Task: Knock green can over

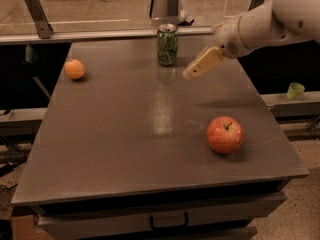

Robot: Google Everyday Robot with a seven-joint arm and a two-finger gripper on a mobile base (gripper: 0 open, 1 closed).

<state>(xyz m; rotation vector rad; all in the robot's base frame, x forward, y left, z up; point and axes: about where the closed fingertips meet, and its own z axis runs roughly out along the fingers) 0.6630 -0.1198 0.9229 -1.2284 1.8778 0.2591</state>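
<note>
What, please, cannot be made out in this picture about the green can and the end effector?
- Camera view: the green can has label print too blurred to read.
- Camera view: the end effector hangs just right of the can; its height over the table cannot be judged from one view.
- Camera view: the arm is cut off by the right edge.

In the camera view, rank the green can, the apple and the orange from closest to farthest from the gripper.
The gripper hangs above the far right part of the table.
1. green can: just to its left, by the far edge.
2. apple: nearer the front, on the right.
3. orange: across at the left side.
</note>
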